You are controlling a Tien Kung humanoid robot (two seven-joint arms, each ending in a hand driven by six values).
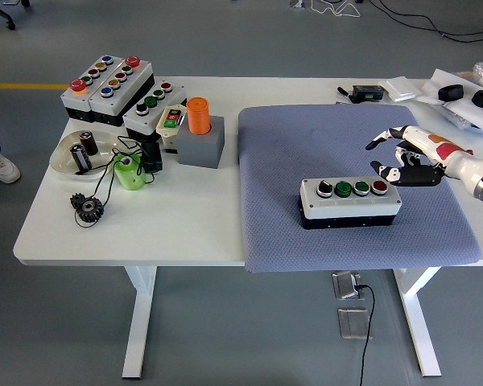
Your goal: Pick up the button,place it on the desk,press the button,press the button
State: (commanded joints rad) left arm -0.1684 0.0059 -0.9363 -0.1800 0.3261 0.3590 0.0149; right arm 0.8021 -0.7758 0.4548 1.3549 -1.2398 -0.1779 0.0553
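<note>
Where the right arm came in from the picture's right edge, its forearm was cut off by the frame, so only the right hand (404,157) showed, fingers spread and loose, holding nothing, poised just beyond the far right corner of the button box (350,203) and apart from it. That box sat flat on the blue-grey mat (338,137), its white top carrying a row of four buttons: a black-and-white knob, two green, one red. Its dark base was partly hidden below the lid.

At the white table (185,217), the left side held a cluster of other button boxes (117,87), a grey block with an orange cylinder (199,115) standing in it, a shallow dish (68,157), a green cup (129,172) and a small black gear (88,208) tangled in thin wire. Bagged items at the far right corner were too small to make out. A white shoe (0,167) poked in at the left edge on grey floor, where a yellow line ran.
</note>
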